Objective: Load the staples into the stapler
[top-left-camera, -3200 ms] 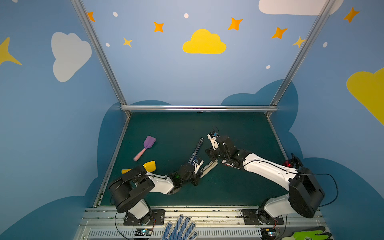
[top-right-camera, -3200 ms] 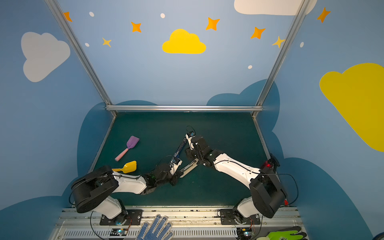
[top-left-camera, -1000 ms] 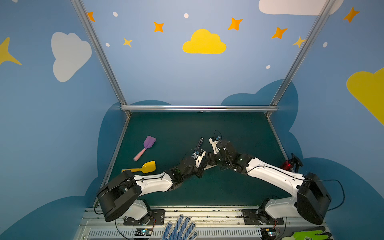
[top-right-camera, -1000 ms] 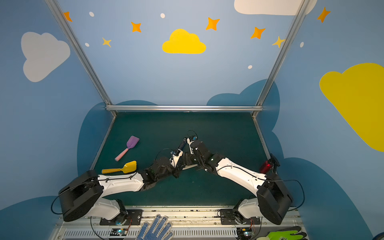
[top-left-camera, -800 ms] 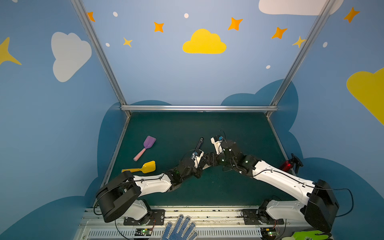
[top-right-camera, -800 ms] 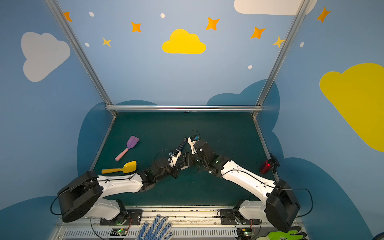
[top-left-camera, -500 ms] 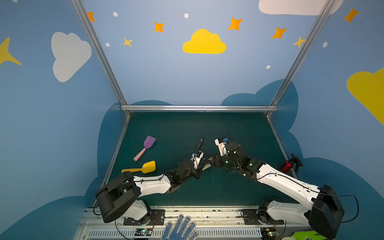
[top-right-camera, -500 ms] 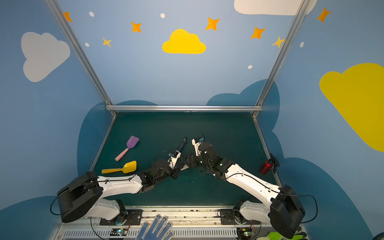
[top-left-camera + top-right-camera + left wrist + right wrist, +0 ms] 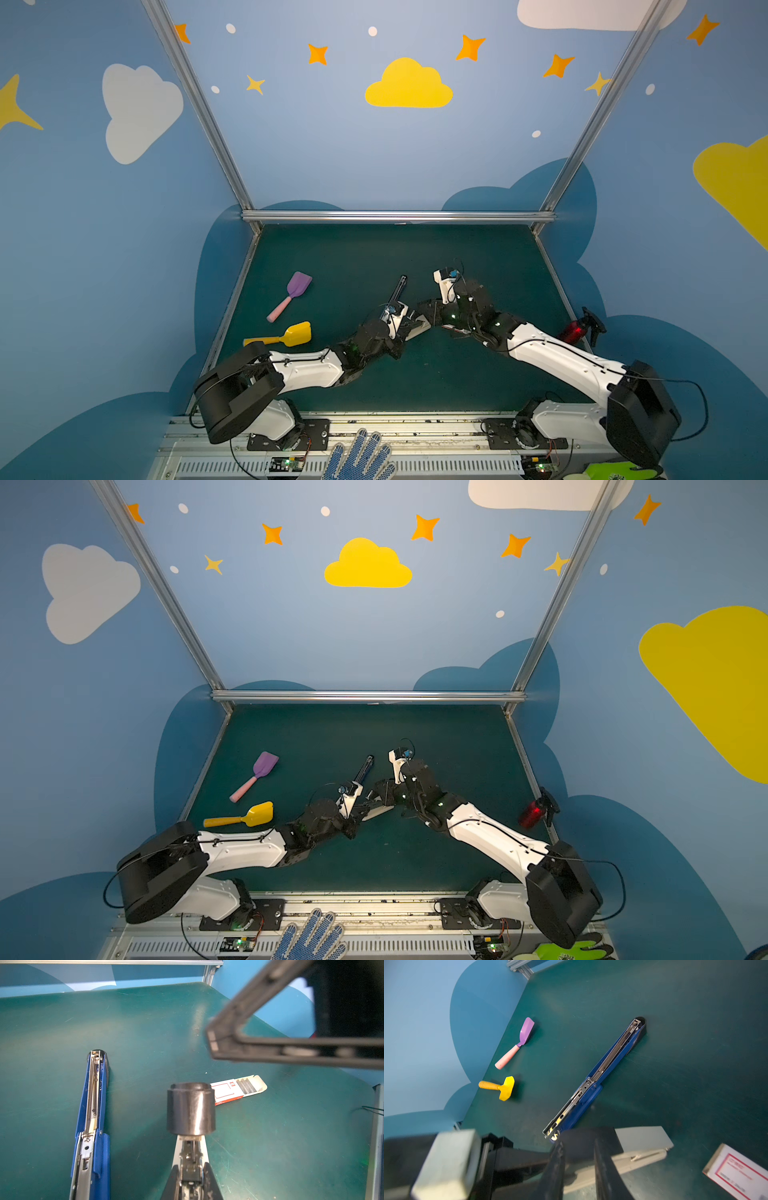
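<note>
We find both arms meeting near the middle of the green table (image 9: 353,257). Our left gripper (image 9: 191,1169) is clamped on the rear of the grey stapler (image 9: 643,1142) and holds it raised above the mat. We judge this is to stop the body moving while the other arm works on it. Our right gripper (image 9: 578,1147) reaches in from three o'clock, and its fingers (image 9: 556,1167) stand narrow on either side of the stapler's black part. Whether they actually pinch it we cannot tell. We take the aim to be lifting that part to bare the magazine. A blue stapler (image 9: 93,1095) lies at about ten o'clock of the left gripper, folded out flat with its metal channel up, and neither arm touches it. The staples (image 9: 234,1089) sit in their small white box with red print, flat on the mat just past the grey stapler's nose, toward three o'clock of it. The tray is slid partly out and dark strips show in it, presumably so a strip can be lifted straight out. As we judge it, no strip has reached either stapler yet. A purple spatula (image 9: 293,295) and a yellow spatula (image 9: 286,336) lie off at nine o'clock, well apart from the work.
</note>
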### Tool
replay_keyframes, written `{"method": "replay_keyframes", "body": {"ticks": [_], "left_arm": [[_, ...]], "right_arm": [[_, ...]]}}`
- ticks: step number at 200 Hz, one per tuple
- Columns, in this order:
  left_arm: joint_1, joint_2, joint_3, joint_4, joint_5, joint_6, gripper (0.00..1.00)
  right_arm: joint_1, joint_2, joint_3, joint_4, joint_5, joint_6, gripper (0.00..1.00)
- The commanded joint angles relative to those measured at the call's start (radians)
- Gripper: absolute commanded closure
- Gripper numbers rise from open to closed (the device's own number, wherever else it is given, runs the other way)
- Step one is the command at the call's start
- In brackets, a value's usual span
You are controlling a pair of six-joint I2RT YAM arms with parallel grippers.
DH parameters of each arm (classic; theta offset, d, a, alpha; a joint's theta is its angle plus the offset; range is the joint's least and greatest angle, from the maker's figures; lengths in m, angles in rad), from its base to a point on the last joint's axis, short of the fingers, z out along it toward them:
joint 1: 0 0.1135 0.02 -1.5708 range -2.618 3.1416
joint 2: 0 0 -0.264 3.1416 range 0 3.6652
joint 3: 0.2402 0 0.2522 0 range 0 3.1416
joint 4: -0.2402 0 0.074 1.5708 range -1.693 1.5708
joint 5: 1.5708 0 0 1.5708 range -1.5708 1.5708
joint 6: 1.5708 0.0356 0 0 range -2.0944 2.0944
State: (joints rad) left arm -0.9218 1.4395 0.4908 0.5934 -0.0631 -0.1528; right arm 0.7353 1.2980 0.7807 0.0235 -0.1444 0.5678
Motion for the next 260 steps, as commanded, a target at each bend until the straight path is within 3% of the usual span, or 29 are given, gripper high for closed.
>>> {"method": "replay_keyframes", "body": {"ticks": [1, 22, 73, 102, 133, 162, 177, 231, 260], "left_arm": [[-0.005, 0.023, 0.009, 0.037, -0.018, 0.009, 0.96], [-0.009, 0.046, 0.015, 0.04, -0.038, 0.016, 0.95], [-0.009, 0.187, 0.029, 0.11, -0.099, 0.024, 0.96], [-0.018, 0.256, 0.029, 0.146, -0.092, 0.023, 0.95], [-0.034, 0.288, 0.024, 0.125, -0.099, 0.019, 0.87], [-0.053, 0.255, 0.018, 0.088, -0.097, 0.014, 0.66], [-0.064, 0.224, 0.029, 0.032, -0.09, 0.022, 0.59], [-0.071, 0.082, 0.092, -0.212, -0.104, 0.026, 0.53], [-0.061, 0.07, 0.234, -0.474, -0.095, 0.007, 0.48]], "right_arm": [[-0.001, 0.051, 0.045, 0.008, -0.096, -0.013, 0.77], [0.0, 0.11, 0.094, -0.055, -0.184, -0.027, 0.79], [-0.033, 0.061, 0.045, -0.104, -0.136, -0.031, 0.67], [-0.088, -0.016, 0.005, -0.138, -0.117, -0.039, 0.66], [-0.148, -0.089, -0.044, -0.163, -0.106, -0.046, 0.65], [-0.179, -0.131, -0.075, -0.174, -0.082, -0.052, 0.64], [-0.189, -0.146, -0.082, -0.18, -0.073, -0.054, 0.64], [-0.217, -0.18, -0.102, -0.177, -0.085, -0.048, 0.63], [-0.226, -0.196, -0.136, -0.177, -0.086, -0.043, 0.63]]}}
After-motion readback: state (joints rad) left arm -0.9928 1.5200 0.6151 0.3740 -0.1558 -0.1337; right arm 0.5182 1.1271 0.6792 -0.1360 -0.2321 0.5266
